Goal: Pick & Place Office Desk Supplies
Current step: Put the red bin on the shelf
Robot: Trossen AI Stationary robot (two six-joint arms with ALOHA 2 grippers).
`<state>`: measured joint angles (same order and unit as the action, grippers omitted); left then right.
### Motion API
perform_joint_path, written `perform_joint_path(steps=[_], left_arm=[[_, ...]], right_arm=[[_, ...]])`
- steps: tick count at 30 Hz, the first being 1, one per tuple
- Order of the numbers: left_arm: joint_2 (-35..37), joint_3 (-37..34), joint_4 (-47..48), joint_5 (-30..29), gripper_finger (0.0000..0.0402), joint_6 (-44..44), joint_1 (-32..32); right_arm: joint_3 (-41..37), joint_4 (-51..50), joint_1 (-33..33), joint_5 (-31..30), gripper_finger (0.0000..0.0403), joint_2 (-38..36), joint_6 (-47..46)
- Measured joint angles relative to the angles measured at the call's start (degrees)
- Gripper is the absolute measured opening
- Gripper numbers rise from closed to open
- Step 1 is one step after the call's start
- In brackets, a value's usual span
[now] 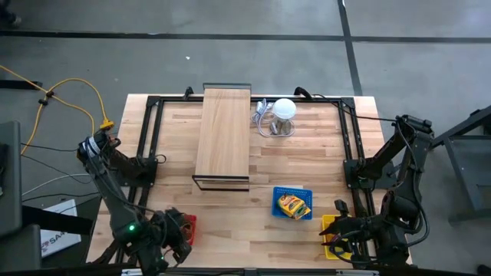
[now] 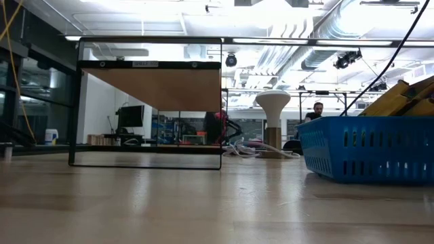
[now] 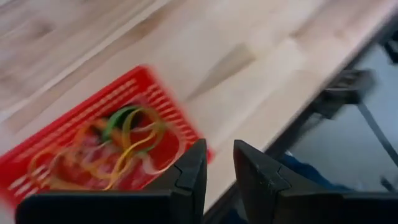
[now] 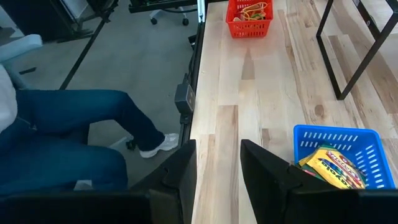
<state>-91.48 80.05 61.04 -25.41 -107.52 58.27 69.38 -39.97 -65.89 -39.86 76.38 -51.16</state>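
Observation:
A red basket [image 3: 93, 140] holds a tangle of tan, yellow and green rubber bands [image 3: 121, 146] and sits at the table's near left [image 1: 189, 225]. My left gripper [image 3: 219, 167] moves well above its near right corner, open and with nothing between the fingers; it also shows in the high view [image 1: 176, 239]. A blue basket [image 1: 293, 203] holds yellow-orange printed packs [image 4: 329, 167]. My right gripper [image 4: 217, 163] waits open over the near right corner [image 1: 339, 230], beside a yellow basket [image 1: 330, 227].
A long wooden board on a black frame [image 1: 223, 138] stands mid-table. A white round object with grey cable [image 1: 282, 113] sits at the far side. A person's legs in blue jeans [image 4: 68, 134] are by the table's near edge. Bare wood lies between the baskets.

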Motion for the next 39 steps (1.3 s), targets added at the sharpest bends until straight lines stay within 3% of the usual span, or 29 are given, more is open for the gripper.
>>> perform_joint_path(steps=[3,6,13,28,39], left_arm=[[-1.16,-0.02,3.84,0.78,0.0077,-8.87,2.16],[-2.03,-0.02,7.24,5.28,0.0077,-15.77,3.8],[-2.12,-0.02,12.91,7.38,0.0077,-23.29,6.18],[-0.83,-0.16,17.35,8.84,0.0077,-20.69,8.74],[5.85,-10.01,11.88,9.25,0.0077,-27.33,13.31]], right_arm=[[0.0,0.02,0.02,0.0,0.0112,0.0,0.0],[0.0,0.0,0.02,0.0,0.0112,0.0,0.0],[0.0,0.0,0.0,0.0,0.0112,0.0,0.0],[0.0,0.0,0.02,0.0,0.0112,0.0,0.0],[0.0,0.0,0.02,0.0,0.0112,0.0,0.0]])
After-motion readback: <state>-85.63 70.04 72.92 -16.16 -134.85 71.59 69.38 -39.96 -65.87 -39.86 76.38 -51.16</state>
